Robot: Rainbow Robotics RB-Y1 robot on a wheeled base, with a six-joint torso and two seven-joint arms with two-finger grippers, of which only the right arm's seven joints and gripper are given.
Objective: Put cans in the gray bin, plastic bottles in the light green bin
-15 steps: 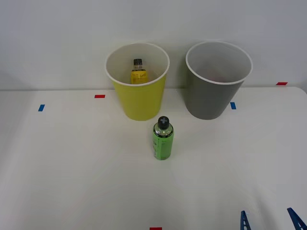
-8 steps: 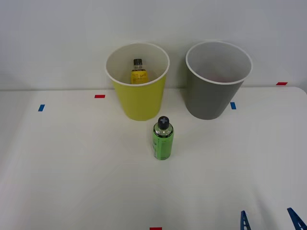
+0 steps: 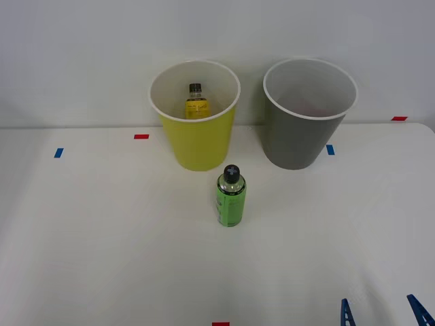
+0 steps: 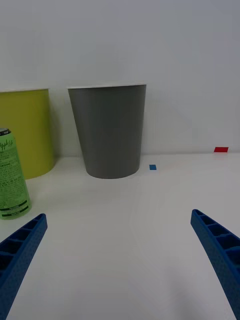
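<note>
Front view: the green-labelled bottle (image 3: 231, 197) is seen upright on the white table (image 3: 102, 231), just before the gap between the light green bin (image 3: 196, 146) and the gray bin (image 3: 302, 139). A yellow-labelled bottle (image 3: 196, 102) is held inside the light green bin. The right gripper (image 3: 384, 314) is spread wide, empty, low at the near edge, with bare table between it and the bottle. Red and blue tape marks (image 3: 141, 136) are stuck around.

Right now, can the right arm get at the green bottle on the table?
Probably yes. The green bottle stands upright alone on the table, in front of both bins, and the open right pincer has bare tabletop between it and the bottle.
</note>
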